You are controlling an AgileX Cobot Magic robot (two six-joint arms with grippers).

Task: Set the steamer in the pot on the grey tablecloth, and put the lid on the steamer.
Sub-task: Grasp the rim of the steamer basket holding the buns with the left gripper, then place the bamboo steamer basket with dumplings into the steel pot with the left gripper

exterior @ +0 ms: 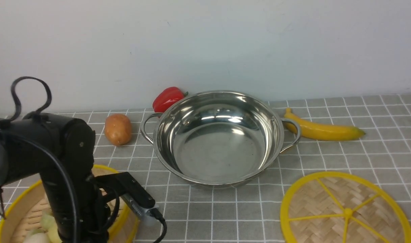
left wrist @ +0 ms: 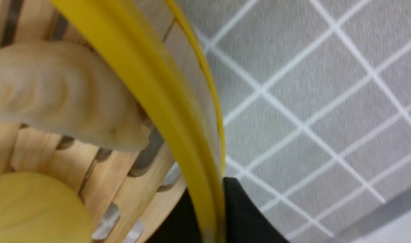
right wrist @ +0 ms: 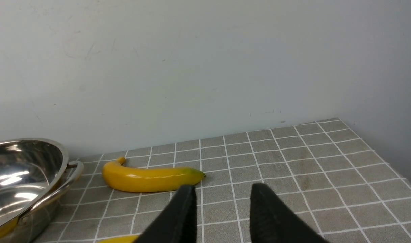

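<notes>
Steamer (left wrist: 148,87) rim — tight in left gripper (left wrist: 210,216)

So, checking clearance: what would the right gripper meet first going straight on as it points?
Probably the white wall behind the table; depth is unclear.

There is one stainless-steel pot (exterior: 222,138), one bamboo steamer (exterior: 23,211) clamped between the two fingers (left wrist: 246,216) of the left gripper (left wrist: 212,224), one pale dumpling (left wrist: 56,94) and one yellow round piece (left wrist: 29,206) just inside them, one woven lid (exterior: 347,212), one banana (right wrist: 148,179) just beyond the two parted fingers (right wrist: 181,216) of the right gripper (right wrist: 222,216), one potato (exterior: 118,129), one red bell pepper (exterior: 167,98) and one grey checked tablecloth (exterior: 360,152).
</notes>
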